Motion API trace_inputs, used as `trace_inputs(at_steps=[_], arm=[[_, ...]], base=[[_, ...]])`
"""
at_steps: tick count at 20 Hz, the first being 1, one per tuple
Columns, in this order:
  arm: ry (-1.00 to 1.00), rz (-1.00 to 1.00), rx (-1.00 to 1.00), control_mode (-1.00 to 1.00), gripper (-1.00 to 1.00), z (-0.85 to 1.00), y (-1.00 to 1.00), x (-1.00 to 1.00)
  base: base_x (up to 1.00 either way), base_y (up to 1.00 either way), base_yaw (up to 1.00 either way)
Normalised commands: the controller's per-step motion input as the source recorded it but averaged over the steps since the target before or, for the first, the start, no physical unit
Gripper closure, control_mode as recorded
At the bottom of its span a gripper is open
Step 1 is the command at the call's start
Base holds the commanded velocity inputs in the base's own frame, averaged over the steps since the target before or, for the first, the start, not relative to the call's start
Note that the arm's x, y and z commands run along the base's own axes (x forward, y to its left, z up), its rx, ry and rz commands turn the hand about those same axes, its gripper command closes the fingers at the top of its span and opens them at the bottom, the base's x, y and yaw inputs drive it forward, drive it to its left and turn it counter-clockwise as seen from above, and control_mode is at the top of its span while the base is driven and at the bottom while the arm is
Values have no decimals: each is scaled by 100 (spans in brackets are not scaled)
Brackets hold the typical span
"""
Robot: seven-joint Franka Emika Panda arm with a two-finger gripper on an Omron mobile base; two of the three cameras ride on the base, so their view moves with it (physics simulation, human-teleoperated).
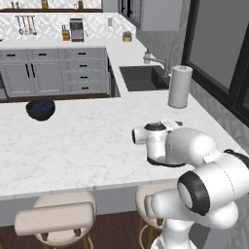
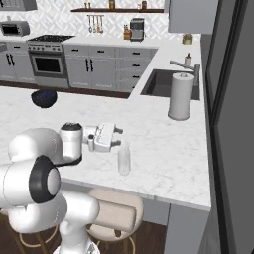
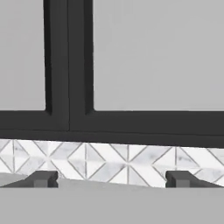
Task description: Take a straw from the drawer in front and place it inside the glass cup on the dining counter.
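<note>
Right base view, beige stool [image 2: 115, 214] tucked under the dining counter [image 2: 163, 158], gripper [image 2: 119, 137] held level above the slab with fingers spread wide and empty, glass cup [image 2: 124, 159] upright just beyond it, paper-towel roll [image 2: 180, 96] farther back beside the sink [image 2: 159, 83], straw too slight to make out.

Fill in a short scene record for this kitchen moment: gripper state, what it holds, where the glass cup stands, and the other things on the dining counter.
gripper: open, fingertips wide apart, nothing visible between them
gripper facing: the dark-framed window and patterned tile
glass cup: upright on the dining counter, near its front edge, just right of the hand
straw: cannot make one out
paper-towel roll: upright, near the sink
dark blue bowl: far left of the counter
</note>
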Motion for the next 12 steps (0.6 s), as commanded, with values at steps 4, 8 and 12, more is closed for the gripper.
trace_inputs(at_steps=[4, 8, 12], arm=[[-3, 0, 12, -100, -100, 100, 38, -22], [12, 1, 29, -100, -100, 99, 39, -26], [22, 8, 36, -100, -100, 61, 34, -43]], base=[[0, 0, 0], [0, 0, 0], [0, 0, 0]])
